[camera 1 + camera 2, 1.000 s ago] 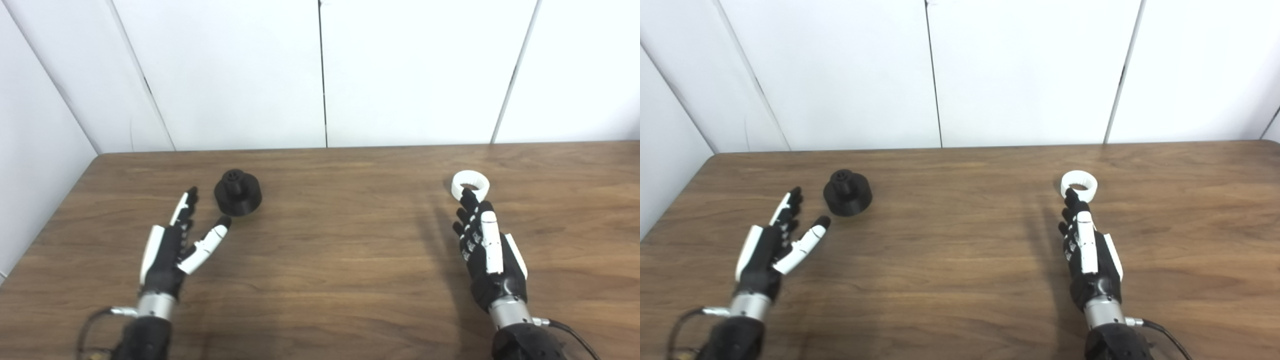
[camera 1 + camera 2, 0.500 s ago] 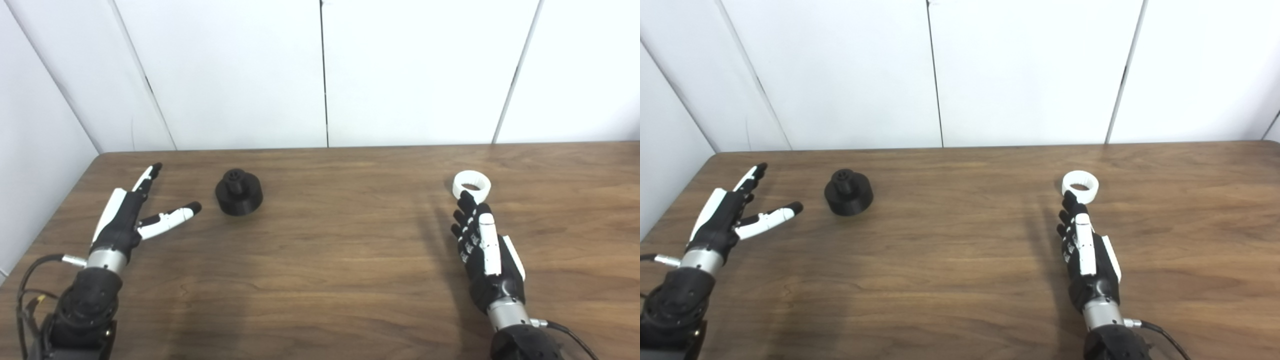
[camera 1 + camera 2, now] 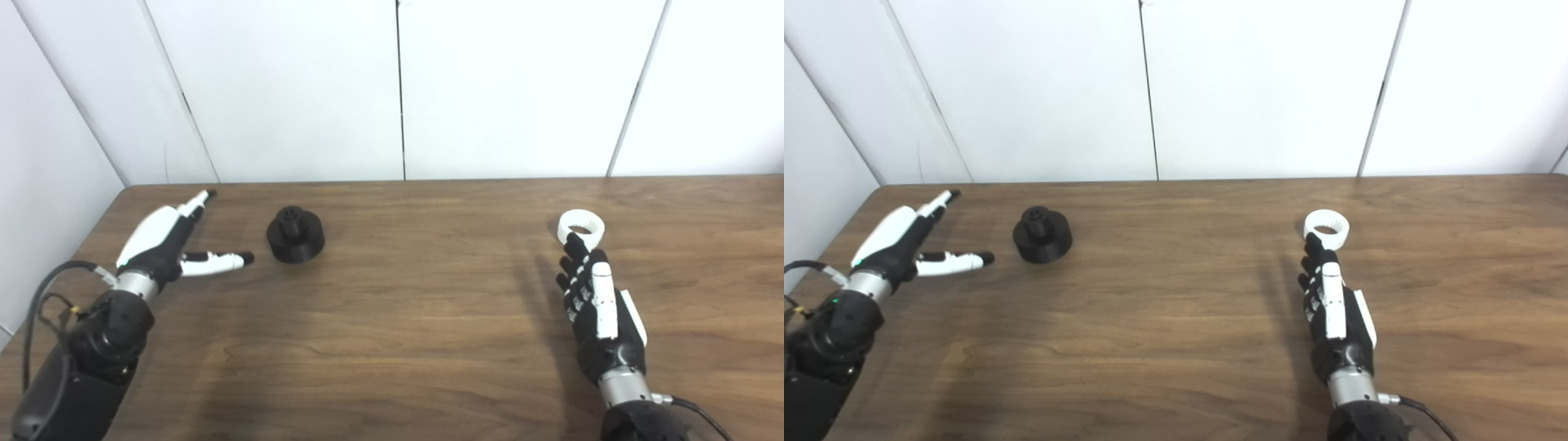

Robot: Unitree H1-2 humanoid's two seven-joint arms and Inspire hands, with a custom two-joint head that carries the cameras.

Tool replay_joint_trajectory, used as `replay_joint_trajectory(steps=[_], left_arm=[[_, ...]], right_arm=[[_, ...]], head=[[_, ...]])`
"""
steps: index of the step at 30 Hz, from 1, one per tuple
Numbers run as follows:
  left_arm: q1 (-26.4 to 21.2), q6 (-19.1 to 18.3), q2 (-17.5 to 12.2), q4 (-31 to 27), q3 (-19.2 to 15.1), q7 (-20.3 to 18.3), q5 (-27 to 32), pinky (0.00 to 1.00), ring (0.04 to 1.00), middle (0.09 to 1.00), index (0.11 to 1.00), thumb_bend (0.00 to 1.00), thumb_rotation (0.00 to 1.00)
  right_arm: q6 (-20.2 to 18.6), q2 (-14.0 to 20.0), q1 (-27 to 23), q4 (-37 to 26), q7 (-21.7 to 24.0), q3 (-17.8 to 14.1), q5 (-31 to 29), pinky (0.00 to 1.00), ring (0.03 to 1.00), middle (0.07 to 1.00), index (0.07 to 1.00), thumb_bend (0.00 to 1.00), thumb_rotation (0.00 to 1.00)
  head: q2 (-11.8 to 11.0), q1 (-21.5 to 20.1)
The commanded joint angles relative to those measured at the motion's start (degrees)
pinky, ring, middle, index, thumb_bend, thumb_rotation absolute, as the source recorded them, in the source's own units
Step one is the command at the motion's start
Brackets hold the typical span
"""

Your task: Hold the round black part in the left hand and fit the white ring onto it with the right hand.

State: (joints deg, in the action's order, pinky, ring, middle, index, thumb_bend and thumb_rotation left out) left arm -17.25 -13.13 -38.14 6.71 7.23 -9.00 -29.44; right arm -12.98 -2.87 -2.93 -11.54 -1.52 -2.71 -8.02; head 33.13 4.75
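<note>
Left robot hand point(image 3: 160, 244) swung outward, spread, empty | right robot hand point(image 3: 597, 306) fingertips overlap white ring point(image 3: 580, 224), contact unclear

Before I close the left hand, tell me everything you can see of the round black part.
The round black part is a matte, plastic-looking stepped piece: a wide low disc base with a narrower knob on top whose face shows small holes. It stands upright on the brown wooden table, towards the far left. Nothing grips it: the open left hand lies to its left, thumb tip pointing at it but apart.
</note>
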Motion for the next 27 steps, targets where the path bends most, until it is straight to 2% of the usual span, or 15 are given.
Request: replay_joint_trajectory(steps=[1, 5, 15, 20, 27], left_arm=[[-4.75, 3.53, -3.39, 1.77, 0.37, 1.56, -3.01, 1.00, 1.000, 1.000, 0.992, 1.00, 0.58], [-7.46, 3.56, -3.79, 4.82, 2.47, -0.18, -5.71, 1.00, 1.000, 1.000, 0.998, 1.00, 0.60], [-11.04, 3.68, -2.80, 6.77, 5.31, -3.16, -7.88, 1.00, 1.000, 1.000, 0.989, 1.00, 0.59], [-12.11, 3.96, -2.32, 7.79, 6.28, -3.16, -9.12, 1.00, 1.000, 1.000, 0.983, 1.00, 0.60], [-12.78, 3.19, -0.91, 8.09, 5.90, -3.97, -8.29, 1.00, 1.000, 1.000, 0.984, 1.00, 0.58]], right_arm=[[2.51, -0.05, -1.34, -0.88, 0.18, 0.37, 0.63, 1.00, 0.986, 0.972, 0.940, 0.41, 1.00], [2.34, -0.05, -1.34, -0.89, -0.24, 0.38, 1.66, 1.00, 0.988, 0.968, 0.938, 0.42, 1.00], [2.23, -0.13, -1.17, -1.32, -0.58, 0.77, 2.90, 1.00, 0.984, 0.966, 0.936, 0.45, 1.00], [2.30, -0.19, -0.99, -1.39, -0.67, 0.74, 2.87, 1.00, 0.986, 0.965, 0.936, 0.44, 1.00], [2.87, -0.24, -0.97, -1.36, -0.84, 0.84, 3.23, 1.00, 0.975, 0.957, 0.933, 0.44, 1.00]], head=[[0.06, 0.05], [-0.02, -0.15], [-0.02, -0.80], [-0.10, -1.31], [-0.07, -1.33]])
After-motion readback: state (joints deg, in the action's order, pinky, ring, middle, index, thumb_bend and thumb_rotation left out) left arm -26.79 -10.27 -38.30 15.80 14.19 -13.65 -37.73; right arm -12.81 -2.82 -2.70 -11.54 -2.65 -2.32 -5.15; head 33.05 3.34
